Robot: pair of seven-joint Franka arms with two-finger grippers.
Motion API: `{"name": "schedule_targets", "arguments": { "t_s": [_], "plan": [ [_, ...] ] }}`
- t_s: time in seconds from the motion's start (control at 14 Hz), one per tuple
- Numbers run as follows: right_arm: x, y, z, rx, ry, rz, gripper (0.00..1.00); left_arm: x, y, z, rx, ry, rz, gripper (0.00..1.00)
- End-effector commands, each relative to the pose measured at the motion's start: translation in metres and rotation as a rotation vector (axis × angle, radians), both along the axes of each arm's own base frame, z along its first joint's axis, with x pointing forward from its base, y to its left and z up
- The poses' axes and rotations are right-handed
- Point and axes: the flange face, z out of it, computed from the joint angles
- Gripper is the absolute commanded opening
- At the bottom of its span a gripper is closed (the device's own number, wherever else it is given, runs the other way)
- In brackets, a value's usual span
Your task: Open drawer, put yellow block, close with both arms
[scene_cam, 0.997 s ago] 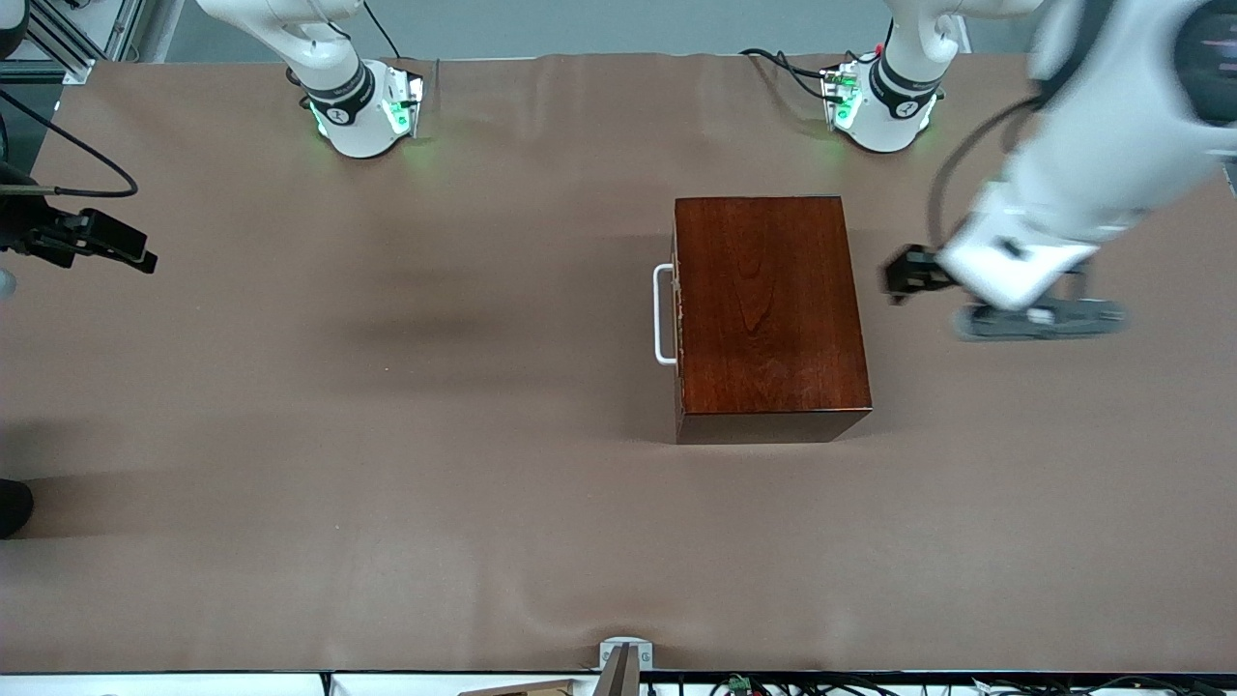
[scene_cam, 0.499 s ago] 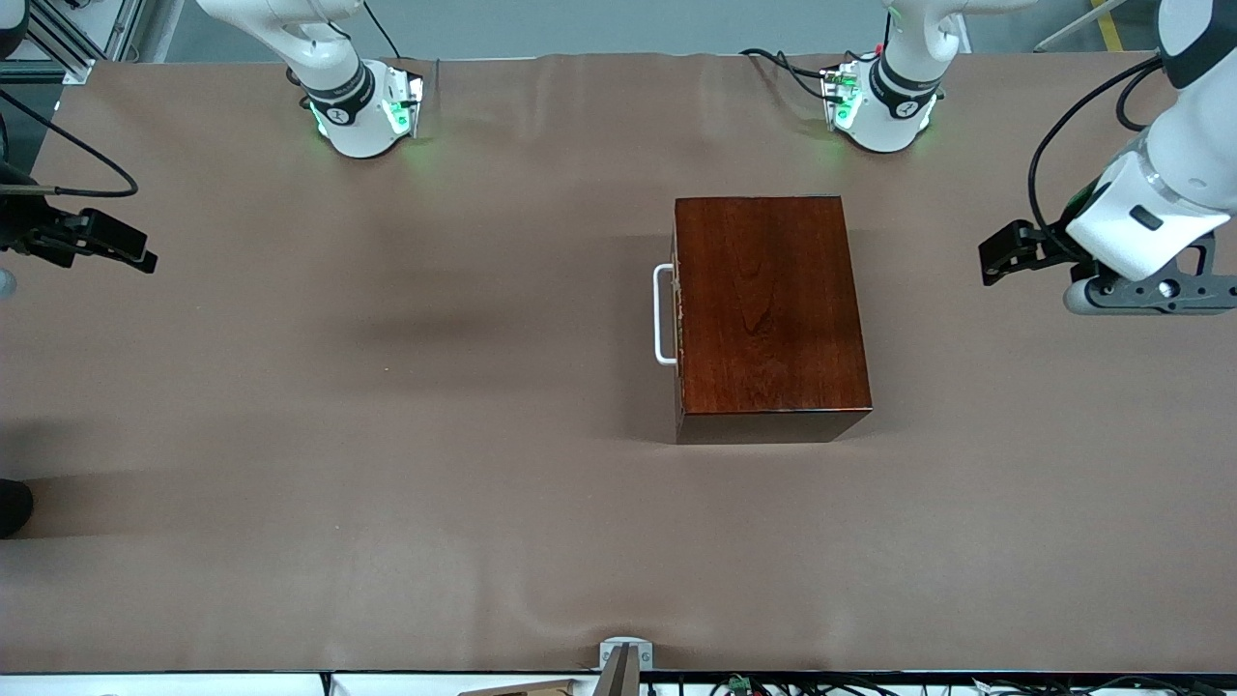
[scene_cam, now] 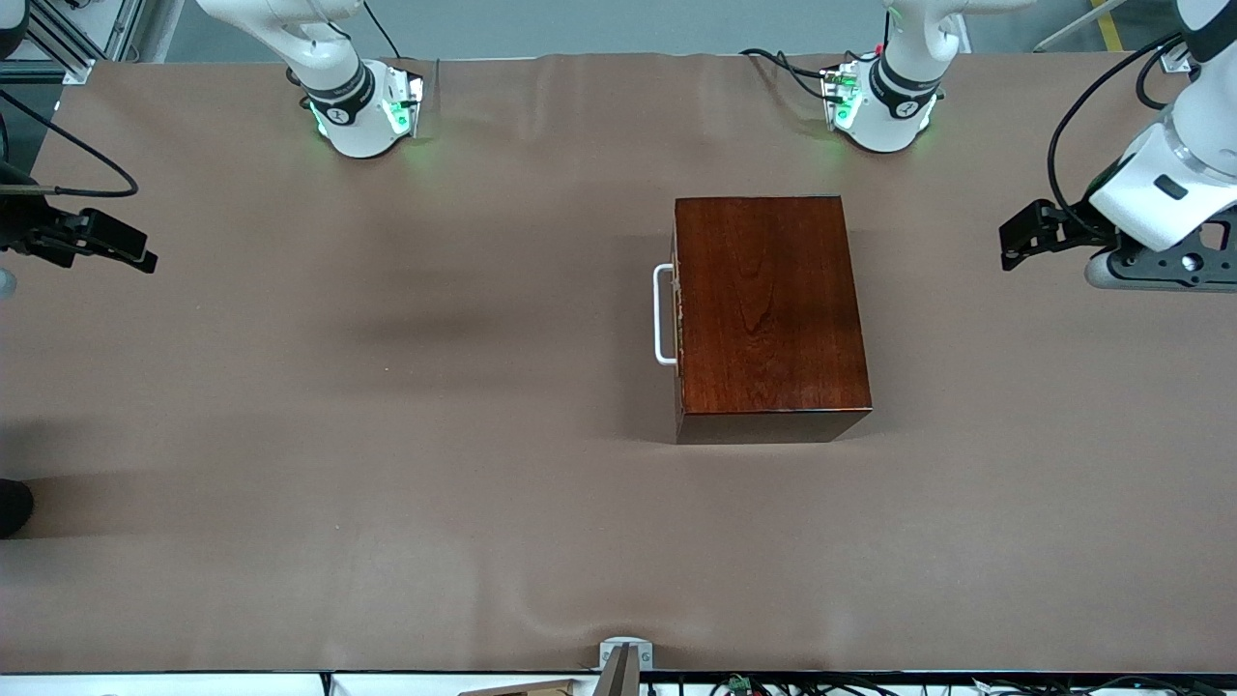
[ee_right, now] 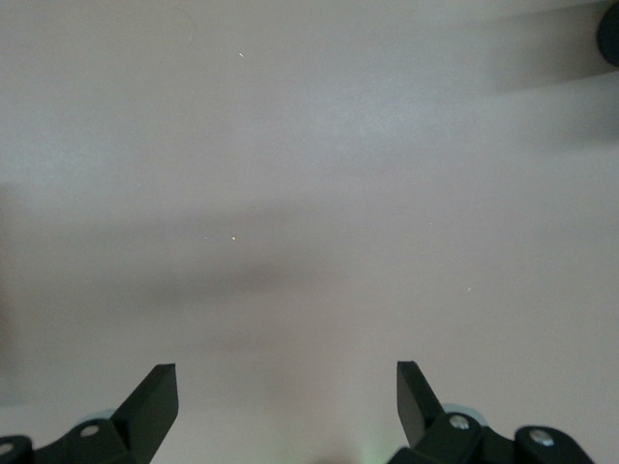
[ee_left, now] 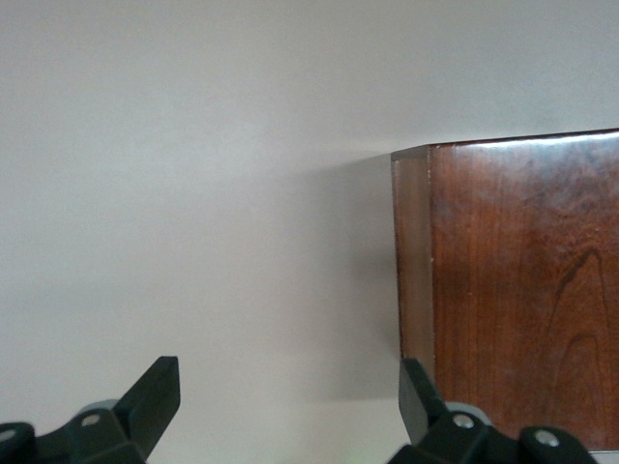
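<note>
The dark reddish-brown wooden box (scene_cam: 768,314) stands mid-table with the drawer pushed in. Only the drawer's white bar handle (scene_cam: 663,314) shows, on the side facing the right arm's end. The yellow block is out of view. My left gripper (ee_left: 290,396) is open and holds nothing. It hovers over bare cloth at the left arm's end of the table, apart from the box (ee_left: 522,290). My right gripper (ee_right: 287,396) is also open and holds nothing, and it waits over bare cloth at the right arm's end.
The two green-lit arm bases (scene_cam: 362,111) (scene_cam: 879,106) stand along the edge farthest from the front camera. A small metal bracket (scene_cam: 625,655) sits at the nearest edge. Brown cloth (scene_cam: 387,435) covers the table all round the box.
The left arm has swung away from the box toward its own end of the table and slowed there. The right arm and the box have not moved.
</note>
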Motion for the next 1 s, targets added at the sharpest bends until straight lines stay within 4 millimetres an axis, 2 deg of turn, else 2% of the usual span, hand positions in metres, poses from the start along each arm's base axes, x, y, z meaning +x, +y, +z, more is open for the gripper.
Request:
{"name": "schedule_targets", "arguments": {
  "t_s": [0.0, 0.93],
  "plan": [
    [-0.0020, 0.0021, 0.0052, -0.002, 0.001, -0.013, 1.00, -0.0054, 0.0116, 0.0015, -0.023, -0.011, -0.004, 1.00],
    [-0.0019, 0.0031, 0.0052, 0.000, 0.001, -0.011, 1.00, -0.0027, 0.0090, 0.0023, -0.024, -0.014, 0.004, 1.00]
  ]
}}
